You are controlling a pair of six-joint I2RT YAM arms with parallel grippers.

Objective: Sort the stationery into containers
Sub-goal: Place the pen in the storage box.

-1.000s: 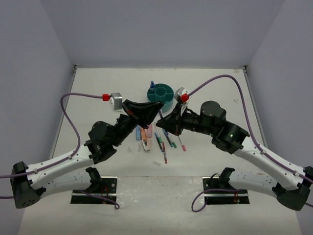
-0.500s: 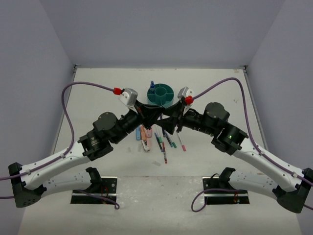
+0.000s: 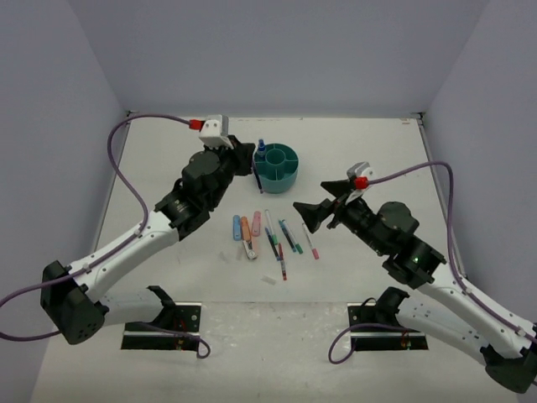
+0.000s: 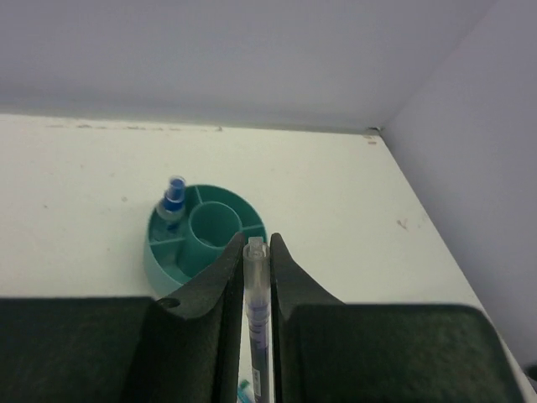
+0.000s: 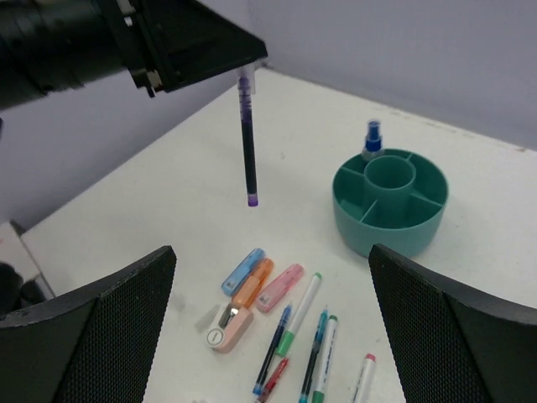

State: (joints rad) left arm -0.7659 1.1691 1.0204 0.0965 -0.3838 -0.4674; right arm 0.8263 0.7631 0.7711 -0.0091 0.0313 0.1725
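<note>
**Arms draw apart as left claw carries pen up to organiser**

Both arms have separated since half a second ago, when their tips met over the scattered stationery. The left claw (image 3: 250, 159) has swung to the far side of the matte white counter (image 3: 377, 151). It is clamped on a thin clear-barrelled pen with violet ink (image 5: 247, 138), which hangs straight down in the air, tip lowest. From the right wrist, the pen shows just left of the round teal plastic organiser (image 3: 281, 164). That low, smooth tub has curved compartments around a central cup. A blue-capped item (image 5: 372, 138) stands upright in one outer compartment.

The right claw (image 3: 306, 214) has pulled back toward its own side. Its mesh-textured fingers (image 5: 84, 336) are spread wide and hold nothing.

On the counter between the arms lie stubby blue, orange and pink markers (image 5: 254, 281). Beside them are slim white pens with coloured caps (image 5: 300, 312).
</note>
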